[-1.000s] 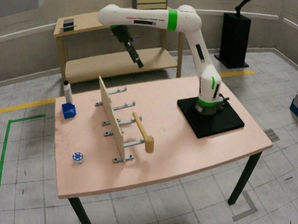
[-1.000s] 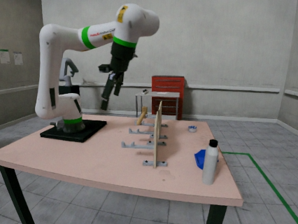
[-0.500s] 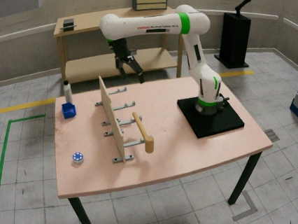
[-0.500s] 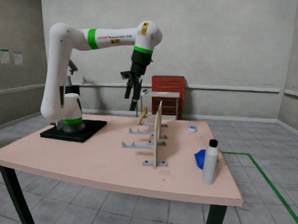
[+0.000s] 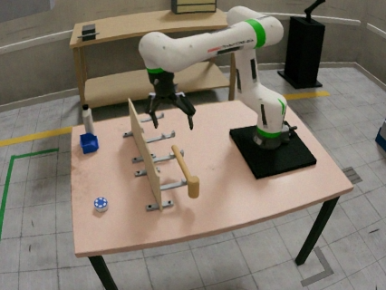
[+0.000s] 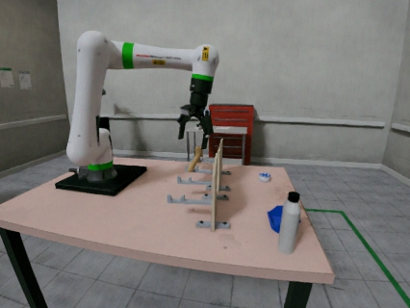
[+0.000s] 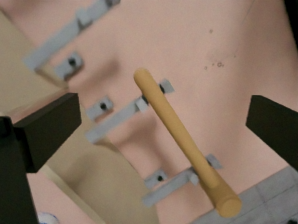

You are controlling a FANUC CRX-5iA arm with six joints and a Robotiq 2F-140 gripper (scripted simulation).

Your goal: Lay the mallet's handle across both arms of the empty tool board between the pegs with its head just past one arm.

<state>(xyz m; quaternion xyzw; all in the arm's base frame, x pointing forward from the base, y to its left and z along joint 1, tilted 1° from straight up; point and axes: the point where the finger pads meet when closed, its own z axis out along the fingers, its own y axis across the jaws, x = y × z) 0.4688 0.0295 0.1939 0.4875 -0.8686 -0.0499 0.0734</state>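
A white arm [image 5: 204,43] stands on a black plate [image 5: 303,160] on a pink table [image 5: 254,199]. The arm bends over the table, and its gripper [image 5: 173,119] hangs in the air with its fingers wide apart. Nothing is between them.

Two thin wood boards stand up on their edges in the middle of the table. Gray arms [image 5: 159,136] with small pegs stick out of one side of them.

The mallet [image 5: 185,169] lies across two of the gray arms on the right side of the boards, in the top view. Its handle rests on both. Its fat head [image 5: 194,187] hangs just past the near arm. The gripper is high above the mallet. In the wrist view the mallet [image 7: 182,145] lies below, between the two dark fingers.

On the left side of the table are a white bottle [image 5: 87,120] with a black cap and a blue bin [image 5: 89,143], close together. A small blue and white round thing [image 5: 101,204] sits nearer the front edge.

Behind the table is a wood shelf [image 5: 113,27].
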